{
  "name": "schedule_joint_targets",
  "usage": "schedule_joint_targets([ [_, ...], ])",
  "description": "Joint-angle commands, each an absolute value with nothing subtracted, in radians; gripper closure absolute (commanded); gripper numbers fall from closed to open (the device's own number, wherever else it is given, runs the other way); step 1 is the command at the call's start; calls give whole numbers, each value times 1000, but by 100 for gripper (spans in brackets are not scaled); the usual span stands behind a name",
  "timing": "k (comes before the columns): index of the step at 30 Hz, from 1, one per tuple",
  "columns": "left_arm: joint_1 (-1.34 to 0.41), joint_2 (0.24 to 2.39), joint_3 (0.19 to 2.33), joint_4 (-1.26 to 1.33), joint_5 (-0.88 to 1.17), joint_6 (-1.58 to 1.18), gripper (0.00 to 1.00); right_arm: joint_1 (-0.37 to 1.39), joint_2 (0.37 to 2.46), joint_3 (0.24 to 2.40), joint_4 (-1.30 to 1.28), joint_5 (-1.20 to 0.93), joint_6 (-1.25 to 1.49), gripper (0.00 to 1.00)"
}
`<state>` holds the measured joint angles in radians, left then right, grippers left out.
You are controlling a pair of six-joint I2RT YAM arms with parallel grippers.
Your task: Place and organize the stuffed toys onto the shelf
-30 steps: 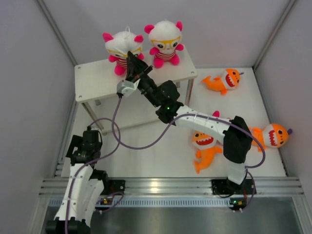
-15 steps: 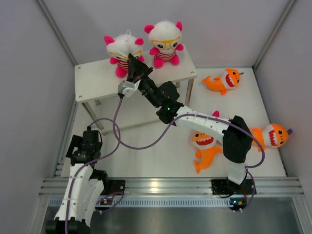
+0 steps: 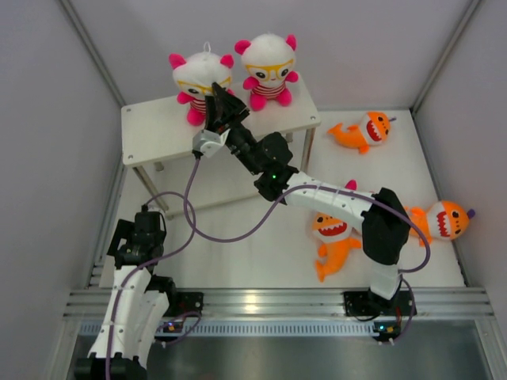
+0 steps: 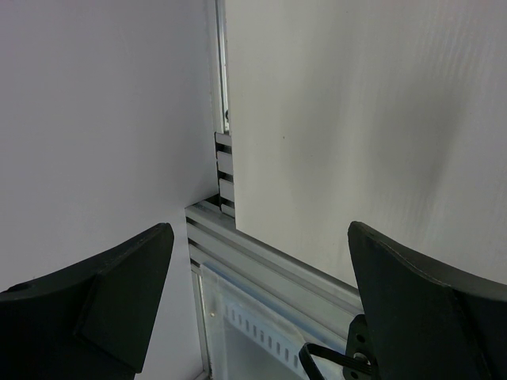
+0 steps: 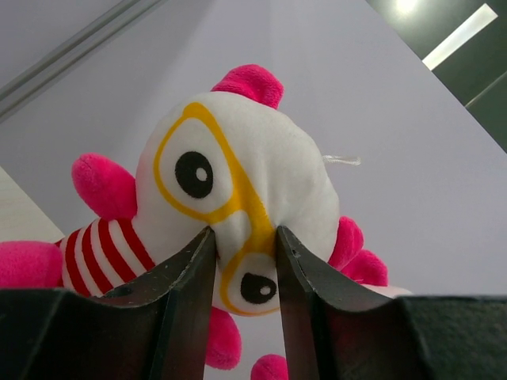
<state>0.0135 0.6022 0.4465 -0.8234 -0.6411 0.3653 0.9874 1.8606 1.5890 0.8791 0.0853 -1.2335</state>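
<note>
Two white-headed bears stand on the top of the white shelf: the left bear and the right bear. My right gripper reaches over the shelf and is partly open at the left bear. In the right wrist view its fingers stand apart at the bear's face at the yellow glasses. Three orange sharks lie on the table: one at the back right, one at the right edge, one in front. My left gripper is open and empty at the near left, jaws wide apart.
A bit of pink plush shows behind the right forearm; the rest of it is hidden. Grey walls close in the table on three sides. A purple cable loops over the table. The left wrist view shows the aluminium rail at the table's near edge.
The left bear has been tipped a little more upright on the shelf. My right gripper's fingers look slightly wider apart on it. The left arm has not moved.
</note>
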Motion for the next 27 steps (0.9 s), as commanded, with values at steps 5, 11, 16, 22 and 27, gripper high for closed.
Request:
schedule_joint_targets([
  [5,18,592,439,-818,-652,354,2,976,1852,1606,937,89,-1229,53],
  [11,18,594,439,-816,-650,354,2,976,1845,1601,945,91,-1235,49],
  [16,18,594,439,-818,-650,354,2,977,1838,1597,945,89,-1238,41],
  [22,18,594,439,-816,-650,354,2,980,1833,1591,940,86,-1246,34],
  [27,20,594,439,-818,-650,353,2,980,1827,1585,940,86,-1253,23],
])
